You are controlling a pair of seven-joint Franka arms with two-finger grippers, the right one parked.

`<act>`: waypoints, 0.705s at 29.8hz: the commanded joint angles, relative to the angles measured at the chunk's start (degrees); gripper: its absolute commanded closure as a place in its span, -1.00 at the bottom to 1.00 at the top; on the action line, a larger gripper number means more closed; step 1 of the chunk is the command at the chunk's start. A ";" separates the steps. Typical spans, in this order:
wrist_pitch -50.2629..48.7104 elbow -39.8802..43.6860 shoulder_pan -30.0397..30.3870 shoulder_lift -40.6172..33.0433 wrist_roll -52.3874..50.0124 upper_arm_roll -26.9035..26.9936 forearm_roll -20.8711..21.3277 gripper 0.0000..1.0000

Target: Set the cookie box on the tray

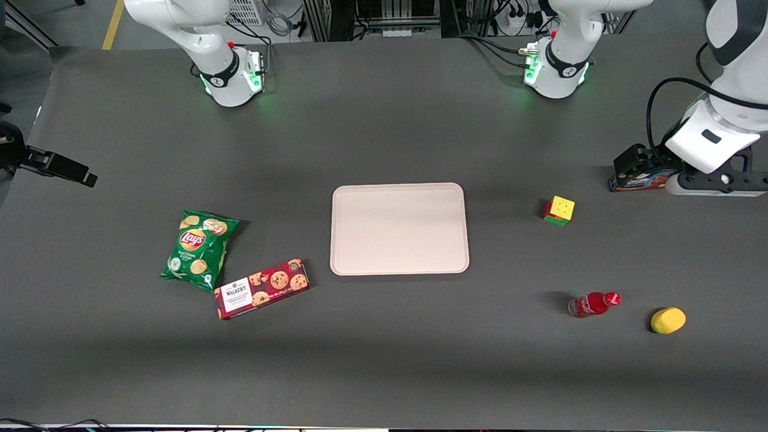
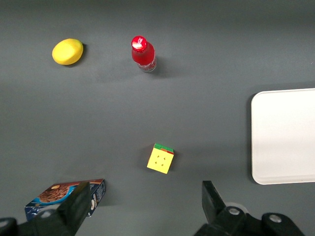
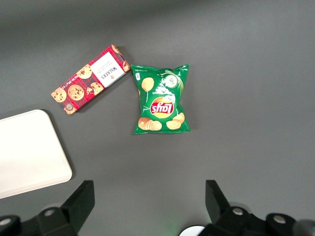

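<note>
While the left arm hangs over its own end of the table, its gripper (image 2: 142,206) floats in the air with its two fingers (image 2: 76,204) spread wide apart and nothing between them. One finger sits just above the cookie box (image 2: 66,196), a small dark blue carton with a cookie picture on top. In the front view, that cookie box (image 1: 642,179) lies flat on the dark table (image 1: 384,360), partly hidden under the arm, well apart from the tray (image 1: 399,228). The tray is big, pale pink and flat, and it sits in the middle of the table with nothing on it. Between the tray and the cookie box stands a Rubik's cube (image 1: 559,210) with its yellow face up. Nearer to the front camera than the cube, a small red bottle (image 1: 594,304) stands upright. Just beside the bottle is a yellow lemon (image 1: 668,320). Toward the parked arm's end of the table lies a green Lay's chip bag (image 1: 200,249). A red Walkers cookie box (image 1: 263,288) lies right by the bag's corner, a bit nearer to the front camera, and I cannot tell if they touch.
</note>
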 commanded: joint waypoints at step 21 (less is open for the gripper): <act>-3.88 2.56 -0.63 0.69 18.68 0.57 0.51 -1.00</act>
